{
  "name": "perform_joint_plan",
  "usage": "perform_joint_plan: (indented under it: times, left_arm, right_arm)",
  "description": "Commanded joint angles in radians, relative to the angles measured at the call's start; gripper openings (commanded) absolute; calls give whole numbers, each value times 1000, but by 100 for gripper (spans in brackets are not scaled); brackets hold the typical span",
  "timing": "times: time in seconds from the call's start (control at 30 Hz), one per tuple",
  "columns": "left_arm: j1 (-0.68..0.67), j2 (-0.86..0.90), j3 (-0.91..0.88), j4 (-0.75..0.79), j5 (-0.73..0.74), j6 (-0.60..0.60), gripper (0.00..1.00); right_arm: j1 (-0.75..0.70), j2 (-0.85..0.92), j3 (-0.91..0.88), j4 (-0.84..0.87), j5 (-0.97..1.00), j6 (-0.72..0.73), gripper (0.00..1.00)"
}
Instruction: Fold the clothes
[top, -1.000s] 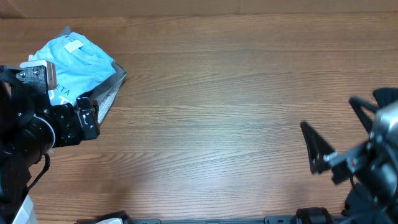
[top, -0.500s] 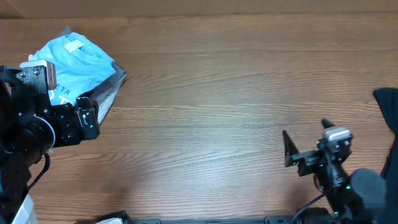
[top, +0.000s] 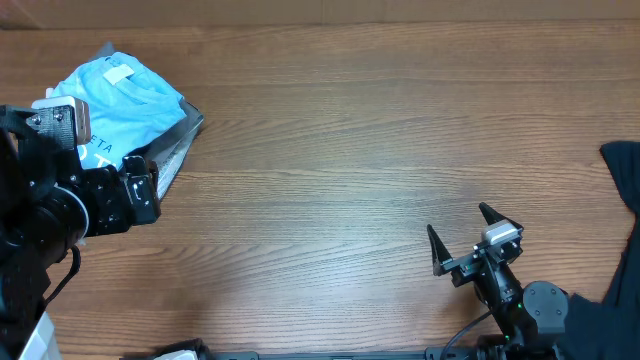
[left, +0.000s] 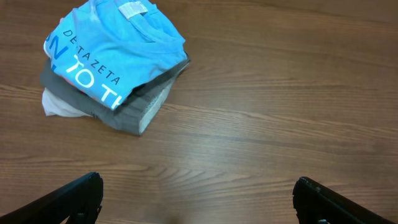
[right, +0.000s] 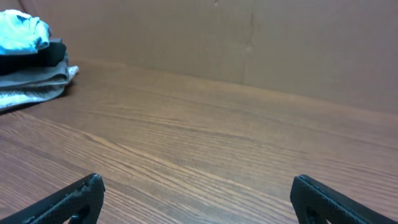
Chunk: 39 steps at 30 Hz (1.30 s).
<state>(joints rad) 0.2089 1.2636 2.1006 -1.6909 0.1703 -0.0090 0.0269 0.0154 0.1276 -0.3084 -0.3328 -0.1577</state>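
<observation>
Right gripper (top: 457, 220) shifted left over table (top: 330, 150), jaws wide, empty; left gripper (left: 199, 198) wide, near folded clothes (left: 112, 56).

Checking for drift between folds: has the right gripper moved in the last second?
Yes. The right gripper has shifted leftward, away from the dark garment at the picture's right edge.

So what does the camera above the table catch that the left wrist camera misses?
Only the overhead view shows the right gripper, jaws open above bare wood, and a dark garment at the table's right edge. Only the left wrist view shows the left gripper with its jaws open, and more of the lettering, including DETAZETA in dark letters. Both show the light blue T-shirt on top of a grey garment, stacked on the wooden table.
</observation>
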Motion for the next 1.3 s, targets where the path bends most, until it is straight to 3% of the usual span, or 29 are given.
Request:
perform_joint_plan:
  times: [0.0, 1.07, 1.13, 1.27]
  left_arm:
    - [-8, 0, 0, 2, -5, -14, 100]
    - [-8, -2, 0, 6, -8, -11, 100]
    - [-9, -14, -8, 66, -23, -5, 100]
    - [-50, -104, -162, 368, 28, -6, 100]
  right_arm:
    - [-3, -12, -42, 41, -10, 0, 100]
    - [-3, -10, -42, 42, -10, 0, 100]
    - [-3, -10, -42, 42, -10, 0, 100]
    - [-3, -10, -42, 42, -9, 0, 100]
